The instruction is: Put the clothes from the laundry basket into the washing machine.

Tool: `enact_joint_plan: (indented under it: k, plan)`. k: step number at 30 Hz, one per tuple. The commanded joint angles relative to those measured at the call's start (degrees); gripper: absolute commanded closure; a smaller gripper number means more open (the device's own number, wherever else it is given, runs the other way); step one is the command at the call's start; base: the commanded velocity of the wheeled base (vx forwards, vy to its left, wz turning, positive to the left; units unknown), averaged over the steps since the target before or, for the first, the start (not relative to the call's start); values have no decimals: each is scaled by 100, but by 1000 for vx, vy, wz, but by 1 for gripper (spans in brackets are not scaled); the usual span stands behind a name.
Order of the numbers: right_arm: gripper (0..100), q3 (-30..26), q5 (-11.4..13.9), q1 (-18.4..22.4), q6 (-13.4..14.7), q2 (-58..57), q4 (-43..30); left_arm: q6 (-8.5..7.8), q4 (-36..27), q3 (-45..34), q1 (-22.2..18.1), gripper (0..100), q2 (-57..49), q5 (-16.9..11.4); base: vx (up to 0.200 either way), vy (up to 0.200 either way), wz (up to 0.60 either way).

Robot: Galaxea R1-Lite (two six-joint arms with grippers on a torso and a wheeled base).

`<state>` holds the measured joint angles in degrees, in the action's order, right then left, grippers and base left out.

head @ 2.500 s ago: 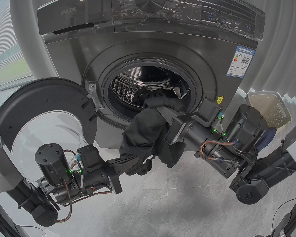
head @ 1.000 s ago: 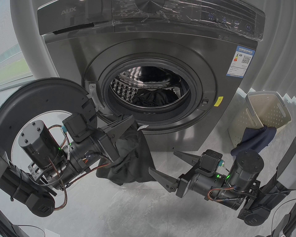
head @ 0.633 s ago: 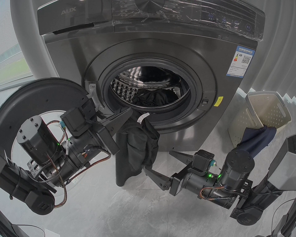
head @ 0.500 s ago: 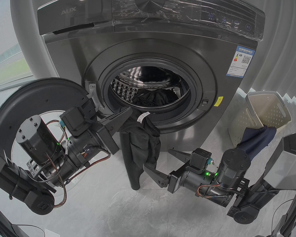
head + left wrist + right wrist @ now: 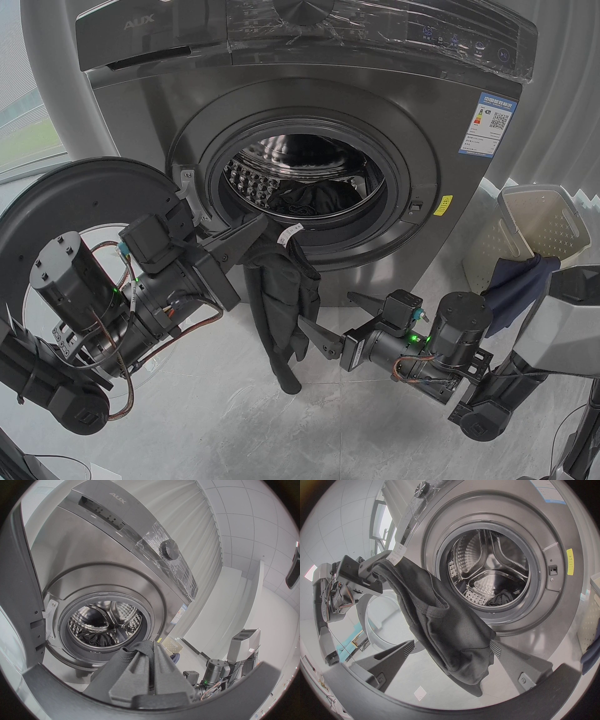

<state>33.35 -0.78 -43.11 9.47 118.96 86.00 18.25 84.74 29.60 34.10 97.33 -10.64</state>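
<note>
Well, the washing machine (image 5: 312, 94) stands with its door (image 5: 81, 200) swung wide and a dark bundle (image 5: 309, 197) lying in the drum. The laundry basket (image 5: 550, 206) sits off to the right, a blue cloth (image 5: 519, 281) draped over its rim. A black garment (image 5: 281, 281) hangs from the left gripper (image 5: 259, 222), which pinches it tight just below the drum's lip. The right gripper (image 5: 325, 307) is spread wide beside its lower folds. I'd gather the dangling tail there, then feed both ends in together. It's long and limp, with a white tag.
</note>
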Motion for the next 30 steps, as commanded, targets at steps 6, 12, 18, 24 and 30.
enact_joint_plan:
  k: [6,12,18,24,30]
  plan:
    - [0,479,-124,22,11,339,-5,3,34,-42,0,100,-3,18,0,0,0]
    - [0,602,-115,153,37,541,13,3,52,-59,0,100,-3,18,0,0,0]
    - [0,804,-124,162,37,699,48,3,60,-68,0,100,-12,27,0,0,0]
    - [0,919,-133,65,55,752,57,3,60,-68,0,100,5,27,0,0,0]
    - [0,954,-150,-154,72,796,57,3,60,-68,0,100,5,27,0,0,0]
